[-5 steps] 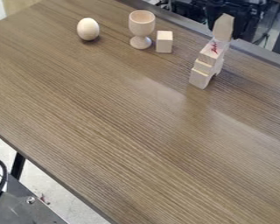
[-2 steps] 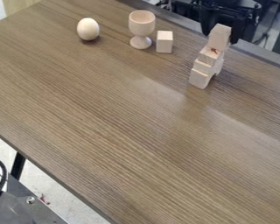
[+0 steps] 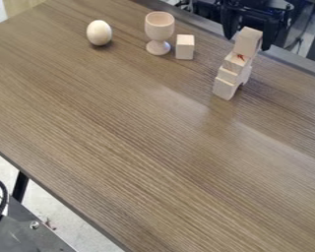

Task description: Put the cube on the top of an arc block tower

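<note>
- Nearest, on the right of the table (image 3: 120,128), the arc block tower (image 3: 230,79) stands in uneven steps; it could probably topple from a light knock, so no part of the arm should brush it.
- Just beyond and above, the cube (image 3: 247,43) sits at the tower's top, leaning a little to the eye; whether it rests flat I cannot tell. Let it settle before moving off.
- Farther left, the small block (image 3: 185,47) and the wooden cup (image 3: 159,32) are well apart from the tower; a straight lift should spare them.
- At the far right, the gripper (image 3: 247,42) has its fingers spread either side of the cube, seemingly letting go. Best to widen evenly, then rise slowly without dragging sideways.
</note>
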